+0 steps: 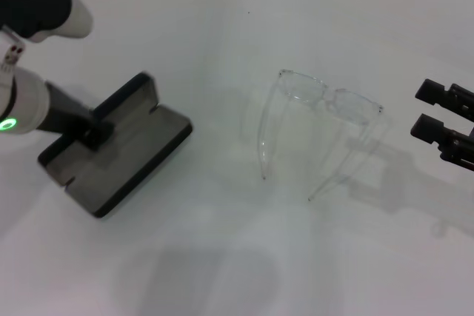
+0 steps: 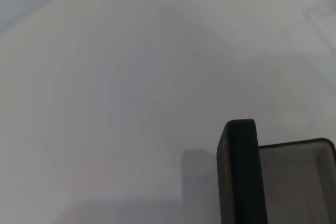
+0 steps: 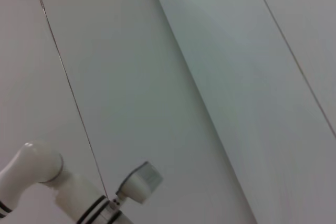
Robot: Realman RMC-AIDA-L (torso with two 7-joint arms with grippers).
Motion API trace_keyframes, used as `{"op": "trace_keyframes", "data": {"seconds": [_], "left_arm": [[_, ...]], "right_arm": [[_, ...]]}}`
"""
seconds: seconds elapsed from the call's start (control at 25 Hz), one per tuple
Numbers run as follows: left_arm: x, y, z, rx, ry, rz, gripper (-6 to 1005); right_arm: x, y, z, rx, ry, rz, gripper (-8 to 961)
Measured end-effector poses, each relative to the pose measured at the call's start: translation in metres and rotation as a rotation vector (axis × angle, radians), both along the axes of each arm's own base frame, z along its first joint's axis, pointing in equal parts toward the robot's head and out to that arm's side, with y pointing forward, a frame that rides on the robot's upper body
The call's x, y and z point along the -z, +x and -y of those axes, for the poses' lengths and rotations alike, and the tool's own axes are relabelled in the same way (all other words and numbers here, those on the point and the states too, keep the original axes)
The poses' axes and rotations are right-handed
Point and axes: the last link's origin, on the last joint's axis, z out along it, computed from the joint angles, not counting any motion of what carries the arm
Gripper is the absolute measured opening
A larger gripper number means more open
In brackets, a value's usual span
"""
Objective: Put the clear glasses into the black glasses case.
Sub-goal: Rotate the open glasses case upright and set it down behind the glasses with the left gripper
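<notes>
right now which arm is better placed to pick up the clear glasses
Right, in my judgement. The right gripper sits open just beside the clear glasses, its fingers pointing at them with bare table between. The left gripper is across the table at the open black glasses case.

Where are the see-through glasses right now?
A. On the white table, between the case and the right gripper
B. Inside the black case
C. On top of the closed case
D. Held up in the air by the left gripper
A: the clear glasses rest on the table, arms unfolded, apart from the open black glasses case and the right gripper.
</notes>
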Motion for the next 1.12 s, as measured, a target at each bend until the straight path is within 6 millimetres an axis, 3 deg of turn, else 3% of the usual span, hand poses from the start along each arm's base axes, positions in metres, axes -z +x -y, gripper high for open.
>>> {"op": "trace_keyframes", "data": {"seconds": [0.16,0.4,0.6,0.84,1.12], "left_arm": [[0.004,0.030,0.005,0.168,0.026,-0.020,195],[0.031,0.075,0.008,0.444,0.017,-0.020,194],[0.029,0.096,-0.004,0.567,0.047,-0.028,194],[0.016,0.105,-0.021,0.701,0.057,-0.119,190],[0.033,0.099,-0.051,0.809,-0.017,-0.238,184]], "right_arm": [[-0.002,0.003,0.001,0.012,0.025,-0.002,736],[-0.008,0.003,0.007,-0.010,0.047,-0.031,736],[-0.011,0.006,0.017,-0.028,0.045,-0.044,736],[-0.010,0.013,0.030,-0.008,0.054,-0.050,736],[-0.008,0.017,0.036,0.012,0.057,-0.052,736]]}}
